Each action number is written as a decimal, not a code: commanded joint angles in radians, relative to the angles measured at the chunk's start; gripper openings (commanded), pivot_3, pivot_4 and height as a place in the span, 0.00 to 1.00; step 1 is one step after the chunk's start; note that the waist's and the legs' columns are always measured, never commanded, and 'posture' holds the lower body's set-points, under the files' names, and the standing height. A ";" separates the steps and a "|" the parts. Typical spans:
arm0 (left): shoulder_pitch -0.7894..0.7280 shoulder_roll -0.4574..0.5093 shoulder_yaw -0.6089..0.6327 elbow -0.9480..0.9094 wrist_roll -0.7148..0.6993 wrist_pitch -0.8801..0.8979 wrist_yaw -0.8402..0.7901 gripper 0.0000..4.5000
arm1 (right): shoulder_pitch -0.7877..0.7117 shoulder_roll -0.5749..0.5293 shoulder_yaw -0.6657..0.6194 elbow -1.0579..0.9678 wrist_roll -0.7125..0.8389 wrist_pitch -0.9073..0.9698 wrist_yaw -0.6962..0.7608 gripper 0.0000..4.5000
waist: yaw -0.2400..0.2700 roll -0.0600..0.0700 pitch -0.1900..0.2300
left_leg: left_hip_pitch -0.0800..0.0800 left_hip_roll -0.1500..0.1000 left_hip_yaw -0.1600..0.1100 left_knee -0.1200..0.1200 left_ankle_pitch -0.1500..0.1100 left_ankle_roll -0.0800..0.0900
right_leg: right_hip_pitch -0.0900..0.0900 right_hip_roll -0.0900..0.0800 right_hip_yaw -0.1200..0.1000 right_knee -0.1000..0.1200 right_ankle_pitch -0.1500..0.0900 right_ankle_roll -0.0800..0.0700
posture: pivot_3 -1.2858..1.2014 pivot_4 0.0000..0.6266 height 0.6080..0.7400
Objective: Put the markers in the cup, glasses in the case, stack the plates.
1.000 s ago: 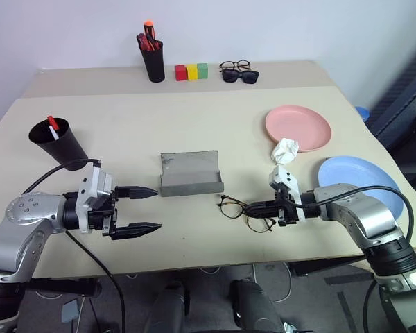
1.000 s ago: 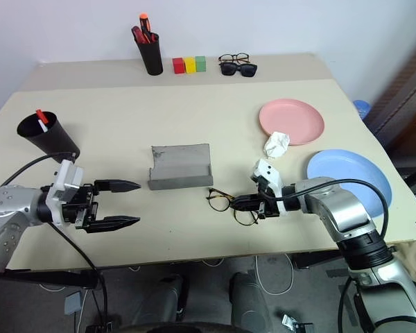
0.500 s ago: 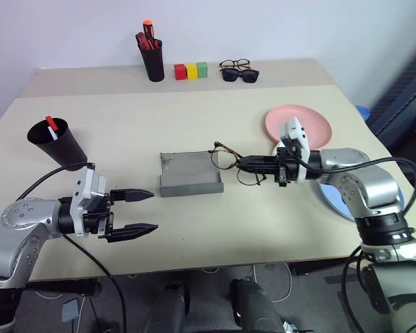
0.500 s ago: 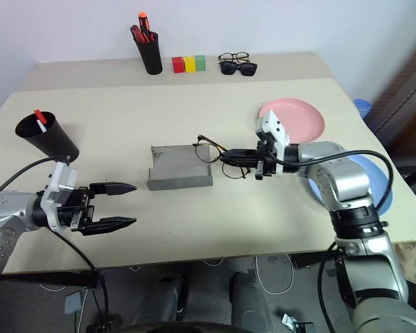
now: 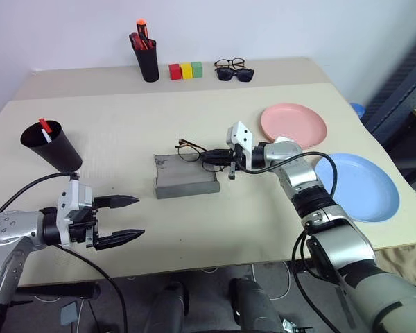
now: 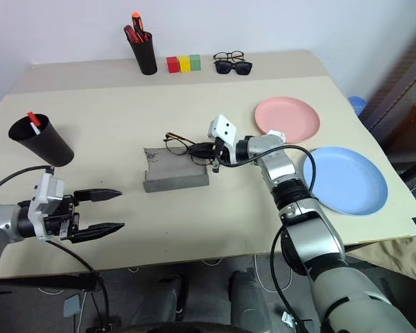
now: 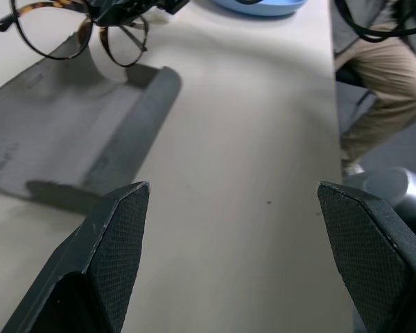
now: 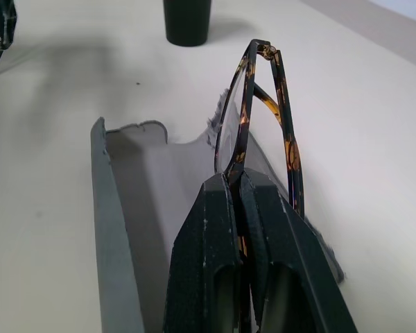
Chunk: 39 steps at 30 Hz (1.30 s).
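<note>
Left eye view: my right hand (image 5: pixel 218 159) is pinched shut on the glasses (image 5: pixel 194 152), holding them above the far edge of the open grey case (image 5: pixel 186 179) at mid-counter.
Left eye view, my left hand (image 5: pixel 125 219): spread wide and holding nothing, low over the near left of the counter (image 5: pixel 194 111).
Left eye view, cup (image 5: pixel 50 145): far of my left hand, tilted, with two markers, one red-ended and one white-ended, poking from it.
Left eye view, plates: the pink plate (image 5: pixel 294 125) lies right of my right arm, the blue plate (image 5: pixel 357 186) nearer and further right, the two apart.
Left eye view, far edge: a black pen holder (image 5: pixel 148 58), three coloured blocks (image 5: pixel 183 70) and two more pairs of spectacles (image 5: pixel 234 70), one seemingly sunglasses.
Left wrist view: my two spread fingers (image 7: pixel 104 260) frame bare counter, with the case and the held glasses beyond.
Right wrist view: my fingers (image 8: pixel 215 263) are pressed together on the frame, the lenses standing upright over the case's open trough.
</note>
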State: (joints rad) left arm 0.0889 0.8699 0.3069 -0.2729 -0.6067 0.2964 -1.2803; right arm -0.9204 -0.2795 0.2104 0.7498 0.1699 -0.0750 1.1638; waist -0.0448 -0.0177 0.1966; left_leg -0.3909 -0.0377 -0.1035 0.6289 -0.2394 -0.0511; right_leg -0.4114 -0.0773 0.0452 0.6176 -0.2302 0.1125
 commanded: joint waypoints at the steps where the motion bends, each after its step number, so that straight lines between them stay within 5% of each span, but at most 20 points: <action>1: 0.016 0.014 0.040 -0.040 -0.012 -0.003 0.008 0.88 | -0.026 0.022 -0.015 0.000 0.004 -0.018 0.030 0.01 | -0.001 0.000 0.000 | 0.000 0.000 0.000 0.000 0.000 0.000 | 0.000 0.000 0.000 0.000 0.000 0.000 | 0.52 0.24 1.00; 12: 0.005 0.009 0.022 -0.046 -0.008 0.000 0.022 0.88 | 0.039 0.065 -0.026 -0.251 0.092 0.171 0.083 0.01 | -0.001 0.000 0.000 | 0.000 0.000 -0.001 0.000 0.000 0.000 | -0.002 0.001 0.000 0.003 0.000 0.000 | 0.52 0.24 1.00; 22: -0.010 0.002 0.019 -0.048 -0.013 0.008 0.034 0.88 | 0.076 0.074 0.026 -0.146 -0.035 0.031 0.016 0.01 | -0.004 0.001 0.000 | 0.001 0.000 0.000 0.000 0.000 -0.001 | -0.002 0.001 0.000 0.004 0.000 0.000 | 0.52 0.24 1.00; 39: 0.031 -0.002 0.033 -0.081 -0.027 0.011 0.060 0.88 | 0.035 0.142 -0.036 -0.089 0.008 -0.017 -0.040 0.01 | -0.018 0.001 0.000 | 0.004 0.001 -0.002 0.001 0.001 -0.002 | -0.001 0.002 0.001 0.011 -0.001 -0.004 | 0.52 0.24 1.00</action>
State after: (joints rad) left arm 0.1152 0.8646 0.3184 -0.3246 -0.6202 0.3053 -1.2234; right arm -0.8459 -0.1530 0.2088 0.6786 0.1437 -0.0921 1.1263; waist -0.0626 -0.0172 0.1968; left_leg -0.3865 -0.0371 -0.1052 0.6301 -0.2381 -0.0530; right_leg -0.4128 -0.0748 0.0462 0.6289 -0.2311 0.1090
